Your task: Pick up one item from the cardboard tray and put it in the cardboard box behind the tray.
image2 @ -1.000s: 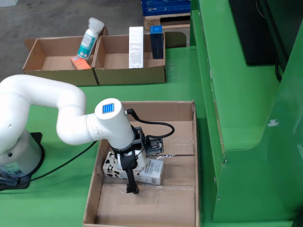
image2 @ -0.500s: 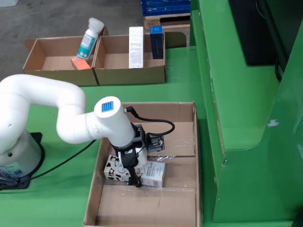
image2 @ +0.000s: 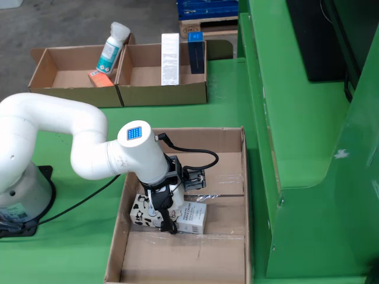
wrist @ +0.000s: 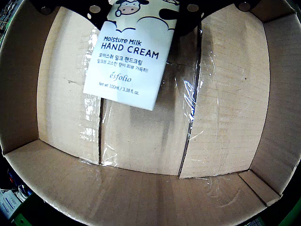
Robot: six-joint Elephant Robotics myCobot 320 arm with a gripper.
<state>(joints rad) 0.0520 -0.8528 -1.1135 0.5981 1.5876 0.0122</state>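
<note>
Gripping the white cow-print hand cream carton (image2: 169, 216) inside the shallow brown cardboard tray (image2: 233, 177), black two-finger gripper (image2: 164, 214) clenched across the carton's middle, carton lying flat on the tray's taped floor, two cardboard boxes (image2: 121, 77) well behind.

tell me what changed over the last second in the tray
The gripper was already down at the hand cream box a second ago, and its jaws now appear to sit at the box's sides; whether they grip it cannot be told. Since half a second ago, nothing visibly moved. The box lies where it was in the cardboard tray, and the items in the boxes behind stayed put.
</note>
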